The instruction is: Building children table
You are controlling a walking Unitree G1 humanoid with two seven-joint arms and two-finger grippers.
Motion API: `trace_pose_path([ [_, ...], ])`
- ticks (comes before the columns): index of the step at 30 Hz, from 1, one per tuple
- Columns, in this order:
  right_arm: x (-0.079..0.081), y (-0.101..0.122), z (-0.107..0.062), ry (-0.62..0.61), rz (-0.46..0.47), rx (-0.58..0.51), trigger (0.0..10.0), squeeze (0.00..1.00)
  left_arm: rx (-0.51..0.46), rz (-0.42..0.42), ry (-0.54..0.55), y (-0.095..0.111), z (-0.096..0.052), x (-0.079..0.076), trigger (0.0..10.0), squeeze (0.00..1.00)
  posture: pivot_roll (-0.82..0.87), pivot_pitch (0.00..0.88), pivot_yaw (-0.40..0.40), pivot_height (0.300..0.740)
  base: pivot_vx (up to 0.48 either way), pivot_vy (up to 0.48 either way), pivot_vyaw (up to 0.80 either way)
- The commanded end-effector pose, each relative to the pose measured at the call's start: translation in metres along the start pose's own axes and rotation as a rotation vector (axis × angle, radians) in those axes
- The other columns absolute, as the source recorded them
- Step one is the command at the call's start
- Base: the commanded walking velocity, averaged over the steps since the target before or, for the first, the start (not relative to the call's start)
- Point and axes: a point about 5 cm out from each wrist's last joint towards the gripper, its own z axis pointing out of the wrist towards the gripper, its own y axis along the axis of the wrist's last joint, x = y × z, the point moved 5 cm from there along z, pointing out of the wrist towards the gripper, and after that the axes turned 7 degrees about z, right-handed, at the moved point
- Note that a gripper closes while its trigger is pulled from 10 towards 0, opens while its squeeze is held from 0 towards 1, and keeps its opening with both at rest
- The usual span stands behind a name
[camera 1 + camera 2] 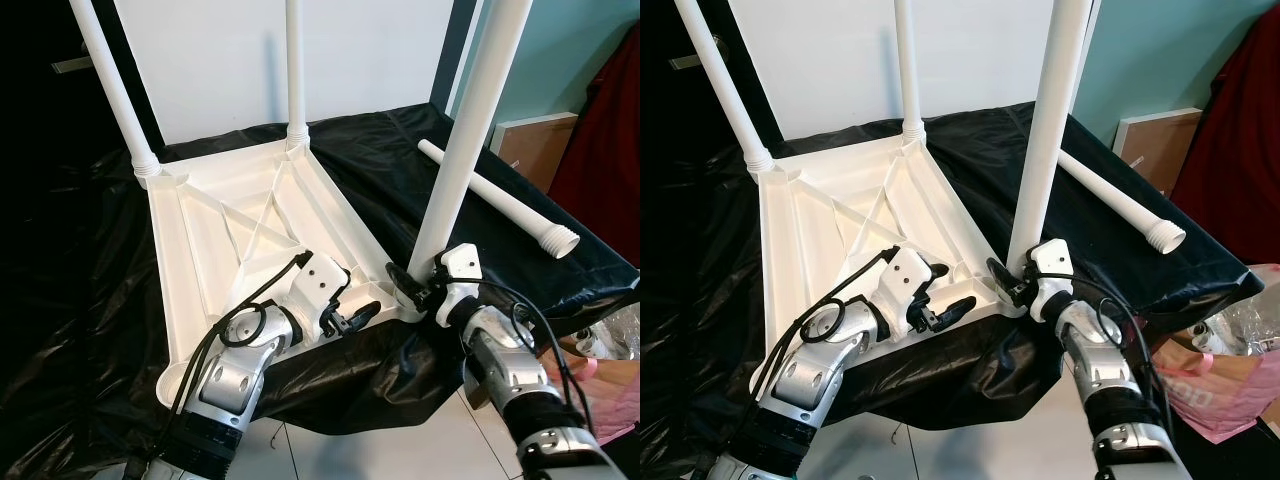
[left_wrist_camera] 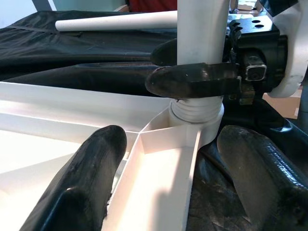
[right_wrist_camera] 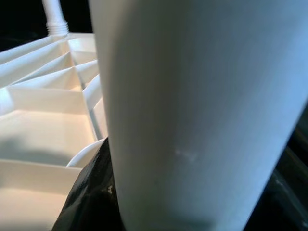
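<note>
I see black plastic sheeting [image 1: 90, 300] over the table; upturned white plastic tabletop [image 1: 240, 240] on it; right gripper [image 1: 420, 283] jaws clench its near-corner white tubular leg [image 1: 462, 140]; left gripper [image 1: 352, 318] jaws released beside that corner.

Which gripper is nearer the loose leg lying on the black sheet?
Right. The right gripper is clamped on the upright leg at the tabletop's near corner, just in front of the loose leg. The left gripper sits farther off, open at the tabletop's near edge.
</note>
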Motion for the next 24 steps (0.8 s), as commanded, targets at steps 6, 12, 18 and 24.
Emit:
trace_pose_path([
  [6,-0.007,-0.014,-0.003,-0.223,0.042,0.031,10.0,0.00,0.022,-0.010,0.041,-0.006,-0.001,0.004,10.0,0.00,-0.07,0.000,-0.001,0.740,0.000,0.000,0.00],
  [12,-0.004,-0.015,-0.007,-0.386,0.086,-0.008,10.0,0.00,0.022,-0.010,0.040,-0.006,-0.002,0.003,10.0,0.00,-0.06,0.000,-0.005,0.740,0.000,0.000,0.00],
  [18,0.004,-0.015,-0.007,-0.447,0.105,-0.022,10.0,0.00,0.024,-0.010,0.040,-0.006,-0.002,0.004,10.0,0.00,-0.06,0.000,-0.005,0.740,0.000,0.000,0.00],
  [24,0.004,-0.009,-0.006,-0.450,0.098,-0.040,10.0,0.00,0.026,-0.008,0.044,-0.007,-0.002,0.006,10.0,0.00,-0.06,0.000,-0.002,0.740,0.000,0.000,0.00],
])
